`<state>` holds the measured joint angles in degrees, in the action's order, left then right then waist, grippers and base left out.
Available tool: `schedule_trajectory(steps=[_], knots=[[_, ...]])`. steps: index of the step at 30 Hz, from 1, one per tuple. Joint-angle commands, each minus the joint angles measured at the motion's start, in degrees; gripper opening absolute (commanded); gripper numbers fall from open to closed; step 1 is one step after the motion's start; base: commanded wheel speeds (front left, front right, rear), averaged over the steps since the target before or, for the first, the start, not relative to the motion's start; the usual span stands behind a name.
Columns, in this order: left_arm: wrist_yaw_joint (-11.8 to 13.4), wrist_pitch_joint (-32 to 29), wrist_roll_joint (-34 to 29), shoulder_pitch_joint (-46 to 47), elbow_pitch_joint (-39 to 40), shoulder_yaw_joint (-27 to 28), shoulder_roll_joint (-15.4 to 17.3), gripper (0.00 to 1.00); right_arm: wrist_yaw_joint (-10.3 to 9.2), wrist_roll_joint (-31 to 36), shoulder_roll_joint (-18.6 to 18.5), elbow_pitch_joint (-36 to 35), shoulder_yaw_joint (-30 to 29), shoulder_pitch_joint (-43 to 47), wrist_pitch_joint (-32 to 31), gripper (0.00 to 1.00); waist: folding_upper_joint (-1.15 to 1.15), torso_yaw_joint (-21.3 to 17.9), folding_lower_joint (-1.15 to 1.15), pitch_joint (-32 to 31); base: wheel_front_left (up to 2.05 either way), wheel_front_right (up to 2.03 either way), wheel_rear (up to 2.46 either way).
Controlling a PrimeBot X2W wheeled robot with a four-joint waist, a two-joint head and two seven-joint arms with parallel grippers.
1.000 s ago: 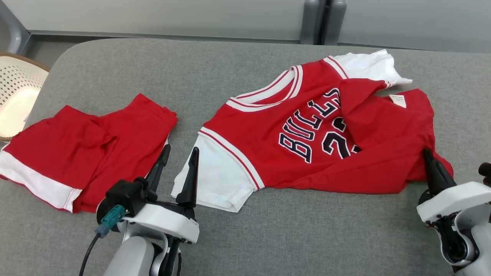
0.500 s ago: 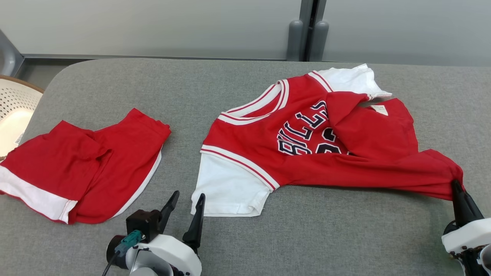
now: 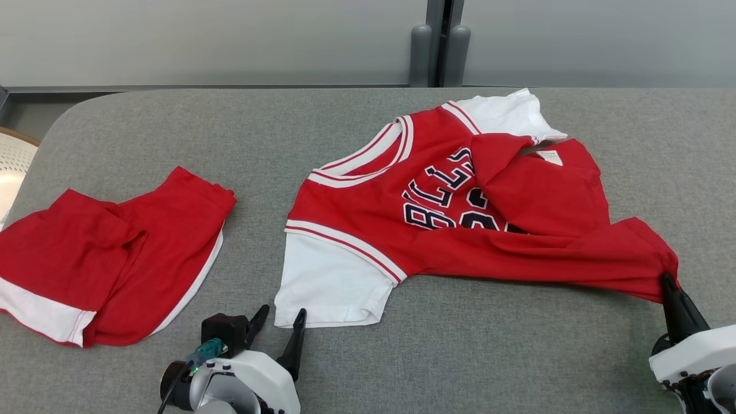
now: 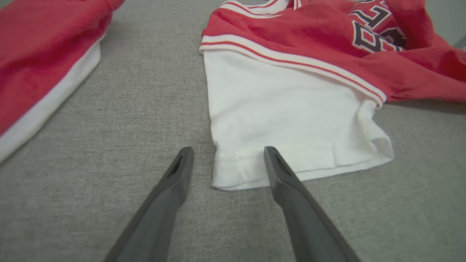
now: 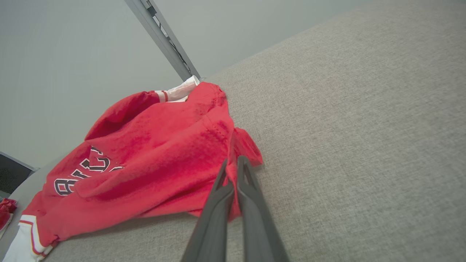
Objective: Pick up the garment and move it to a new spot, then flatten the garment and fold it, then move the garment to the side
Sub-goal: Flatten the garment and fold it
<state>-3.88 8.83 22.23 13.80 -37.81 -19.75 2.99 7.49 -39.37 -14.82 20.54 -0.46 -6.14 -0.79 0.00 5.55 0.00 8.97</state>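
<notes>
Right gripper [image 3: 667,280]: fingers pressed together, clamping a red hem corner of the jersey [image 3: 448,241] over the near right part of the table [image 3: 460,362]. From this grip the cloth is stretching in a long ridge back toward the table's middle.

Left gripper [image 3: 283,310]: fingers standing apart, gripping nothing, sitting low at the table's near edge, left of middle. The tips are straddling the hem corner of the white sleeve [image 3: 328,282]; in the left wrist view one finger is crossing the hem and the other is pointing over bare table. Contact with the cloth cannot be told.

Jersey: red body, white sleeves, striped collar, dark lettering. It is lying face up across the table's middle and right, crumpled, with its lower part folding over the number. A white label [image 3: 551,156] is showing toward the table's far side.

Shorts [image 3: 115,253]: red with a white band, lying bunched at the table's left end, apart from the jersey.

Basket [image 3: 11,167]: pale, perforated, sitting just beyond the table's left end.
</notes>
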Motion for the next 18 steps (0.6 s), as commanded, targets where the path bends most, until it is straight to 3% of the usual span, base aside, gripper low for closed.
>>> schedule_trajectory(steps=[1,2,3,4,5,12,15,18], knots=[[0.27,-0.04,0.45,0.91,-0.41,-0.15,0.27,1.00,0.00,0.24,-0.01,-0.46,-0.12,0.28,-0.23,0.00,0.00,-0.10,0.00,0.08,0.00,0.00,0.00],[0.06,-0.21,0.52,1.09,-0.75,-0.37,0.25,1.00,0.00,0.37,0.10,-0.66,-0.18,0.31,-0.34,0.00,0.00,-0.16,0.00,0.13,0.00,0.00,0.00],[-0.35,-0.60,0.55,1.16,-1.15,-0.71,0.24,0.91,0.00,0.50,0.16,-0.87,-0.27,0.35,-0.52,0.00,0.00,-0.21,0.00,0.16,0.00,0.00,0.00],[-0.64,-1.23,0.39,1.31,-1.64,-1.22,0.22,0.38,0.00,0.60,0.16,-1.13,-0.36,0.39,-0.70,0.00,0.00,-0.24,0.00,0.21,0.00,0.00,0.00],[-1.03,-2.15,0.52,1.38,-2.09,-1.70,0.21,0.00,0.00,0.78,0.09,-1.52,-0.29,0.39,-0.83,0.00,0.00,-0.27,0.00,0.29,0.00,0.00,0.00],[-3.19,-0.39,7.14,3.20,3.92,-0.09,0.67,0.00,0.00,-0.60,-0.99,-5.27,0.89,0.66,-2.17,0.00,0.00,0.33,0.00,0.19,0.00,0.00,0.00],[-3.63,0.45,13.32,3.94,11.22,-0.22,1.39,0.00,0.00,-2.10,-1.67,-7.86,1.16,-0.08,-1.87,0.00,0.00,0.76,0.00,-0.42,0.00,0.00,0.00],[-3.56,0.89,18.41,4.59,19.71,-0.19,4.53,0.00,0.00,-2.92,-2.73,-10.68,1.33,-1.53,-1.58,0.00,0.00,1.05,0.00,-1.16,0.00,0.00,0.00]])
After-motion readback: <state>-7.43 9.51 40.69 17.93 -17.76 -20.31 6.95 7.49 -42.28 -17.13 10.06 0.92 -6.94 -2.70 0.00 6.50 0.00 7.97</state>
